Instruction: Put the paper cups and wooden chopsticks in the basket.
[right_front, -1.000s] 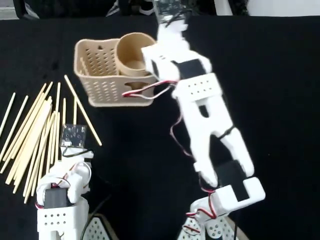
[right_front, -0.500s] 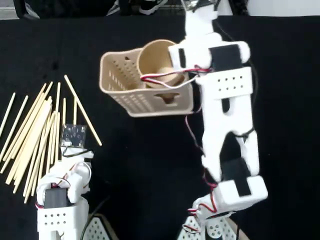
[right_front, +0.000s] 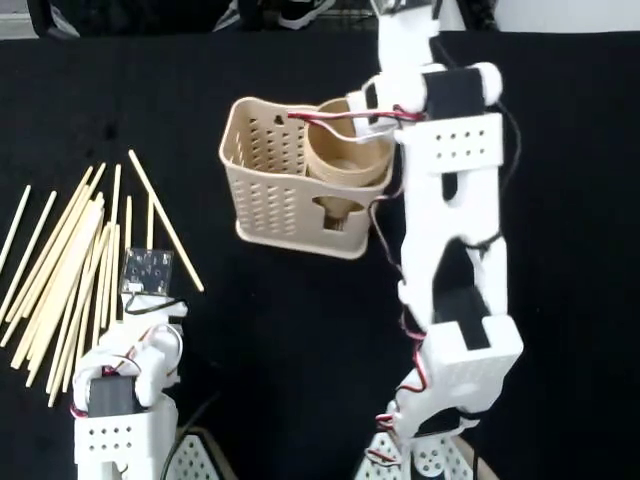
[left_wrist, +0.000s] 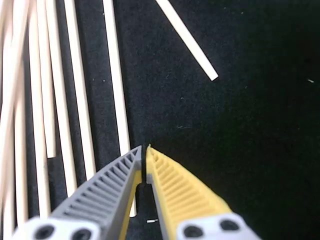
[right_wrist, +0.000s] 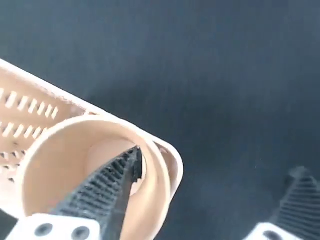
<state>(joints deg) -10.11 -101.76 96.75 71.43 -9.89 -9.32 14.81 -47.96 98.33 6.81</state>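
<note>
From above you see the right arm (right_front: 450, 200) stretched from its near base toward the far side of the table (right_front: 280, 350), its wrist bent down over the right end of the basket (right_front: 290, 205). The basket sits toward the far middle, long axis running left to right, opening upward and standing upright on its base. The paper cup (right_front: 345, 165) stands in its right end, mouth up.

Your right wrist camera adds the fingers. The right gripper (right_wrist: 217, 162) is spread wide, with one finger dipped inside the cup against its inner wall and the other well apart, outside the basket over the dark table.

The chopsticks (right_front: 65, 270) lie loose on the left of the table, well apart from the basket. Their long axes run near to far and fan slightly, and one stick crosses at a slant the other way.

The left arm (right_front: 120, 400) is folded at the near left, just beside the pile. Its wrist camera shows you the left gripper (left_wrist: 145, 150) pressed together with nothing between the fingers, tips hovering over a single stick (left_wrist: 116, 75) and pointing along it.
</note>
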